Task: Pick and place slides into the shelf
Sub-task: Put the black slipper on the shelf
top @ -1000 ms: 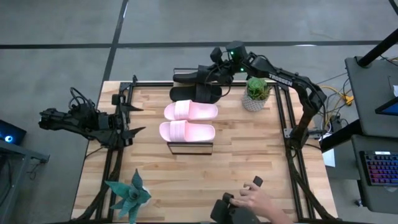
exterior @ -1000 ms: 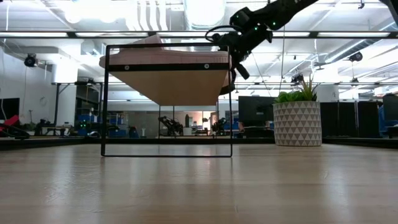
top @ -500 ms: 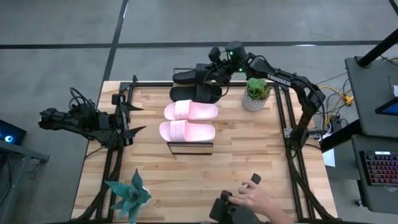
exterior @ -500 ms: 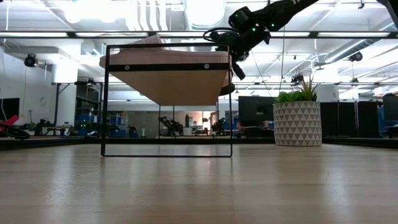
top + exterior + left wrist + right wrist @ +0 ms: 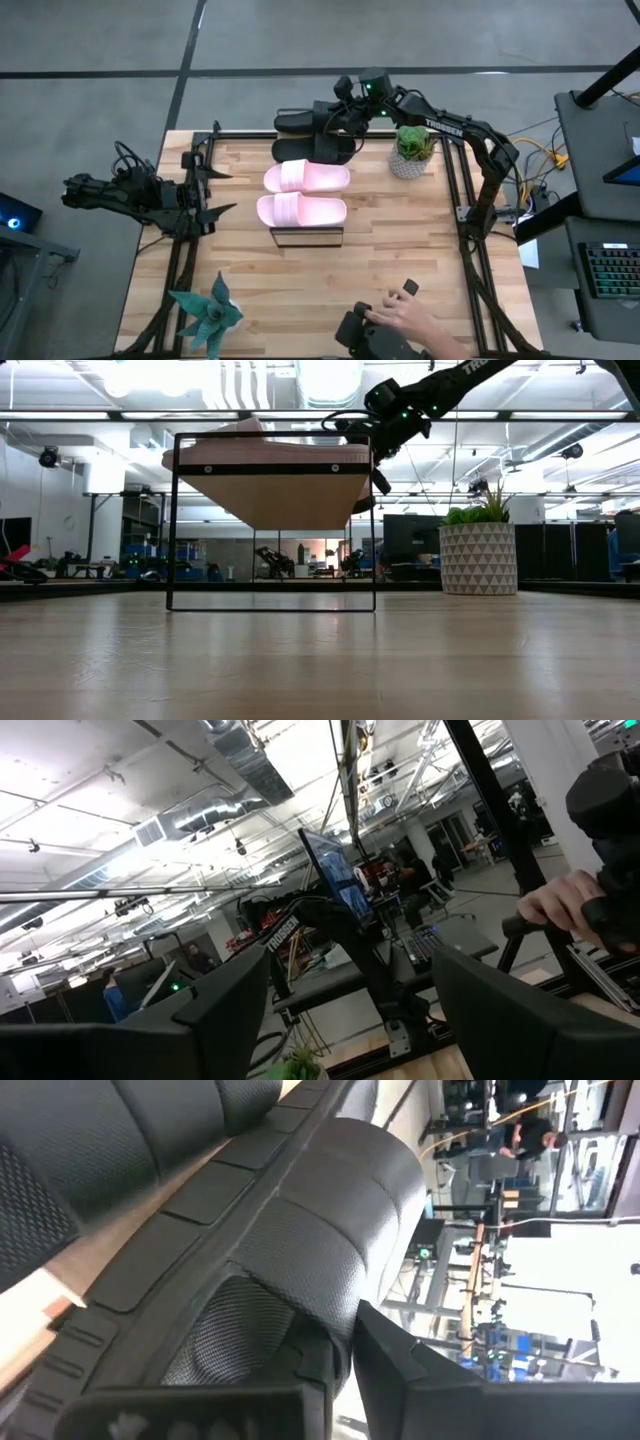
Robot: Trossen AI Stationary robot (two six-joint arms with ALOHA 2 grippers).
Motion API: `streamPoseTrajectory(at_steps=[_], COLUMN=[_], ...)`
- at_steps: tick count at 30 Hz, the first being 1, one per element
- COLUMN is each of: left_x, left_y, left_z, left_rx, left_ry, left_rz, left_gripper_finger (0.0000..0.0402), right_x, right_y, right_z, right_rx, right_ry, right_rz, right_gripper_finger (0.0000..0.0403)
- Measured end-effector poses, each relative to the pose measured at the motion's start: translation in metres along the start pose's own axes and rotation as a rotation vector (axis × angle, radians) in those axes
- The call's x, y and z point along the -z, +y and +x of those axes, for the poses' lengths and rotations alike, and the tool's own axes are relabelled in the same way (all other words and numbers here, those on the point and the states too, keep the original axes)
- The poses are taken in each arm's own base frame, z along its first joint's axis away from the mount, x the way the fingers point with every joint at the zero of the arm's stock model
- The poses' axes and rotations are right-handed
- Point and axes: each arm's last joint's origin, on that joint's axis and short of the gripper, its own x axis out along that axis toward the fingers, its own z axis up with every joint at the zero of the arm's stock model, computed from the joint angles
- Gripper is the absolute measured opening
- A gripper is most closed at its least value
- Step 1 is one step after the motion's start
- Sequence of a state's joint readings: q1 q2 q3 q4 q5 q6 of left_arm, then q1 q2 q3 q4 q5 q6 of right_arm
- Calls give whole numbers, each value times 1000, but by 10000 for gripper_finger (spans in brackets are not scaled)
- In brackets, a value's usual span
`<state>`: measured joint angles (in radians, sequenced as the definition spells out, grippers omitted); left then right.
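The black slide (image 5: 326, 150) lies at the far end of the shelf (image 5: 305, 236), long axis across it, parallel to its twin (image 5: 298, 123) and the pink pair (image 5: 303, 194). The right hand (image 5: 343, 117) sits at its right-hand end, fingers pinching the textured black strap; any release looks barely begun. The left hand (image 5: 212, 190) waits spread apart, well off at the tabletop's (image 5: 400, 260) left edge.

A robotics lab: open ceiling with ducts (image 5: 240, 765) and strip lights (image 5: 240, 385), monitors (image 5: 335, 880), cables, other workstations behind the bench (image 5: 320, 660).
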<state>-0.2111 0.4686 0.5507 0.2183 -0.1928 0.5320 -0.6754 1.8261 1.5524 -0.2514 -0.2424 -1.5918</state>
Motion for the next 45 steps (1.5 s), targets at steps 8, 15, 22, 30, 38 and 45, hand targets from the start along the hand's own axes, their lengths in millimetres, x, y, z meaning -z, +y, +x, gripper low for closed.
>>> streamPoseTrajectory(at_steps=[8,15,22,30,38,45], left_x=[0,0,0,0,0,0], left_y=[0,0,0,0,0,0], left_z=[0,1,0,0,0,1], left_rx=[1,-3,-3,-3,-3,-2], left_ry=[0,-5,-6,-6,-6,-4], left_rz=[0,-1,-1,-2,-2,-1], left_gripper_finger=[265,265,265,265,265,265], right_x=[1,2,5,3,-1,-12], right_y=[0,1,-1,-17,-38,-41], right_z=[-2,-2,-3,-11,-29,-53], right_rx=[-5,-10,4,59,112,-135], right_ry=[66,94,243,244,270,136], right_rz=[48,49,36,88,262,550], right_gripper_finger=[72,128,159,157,139,82])
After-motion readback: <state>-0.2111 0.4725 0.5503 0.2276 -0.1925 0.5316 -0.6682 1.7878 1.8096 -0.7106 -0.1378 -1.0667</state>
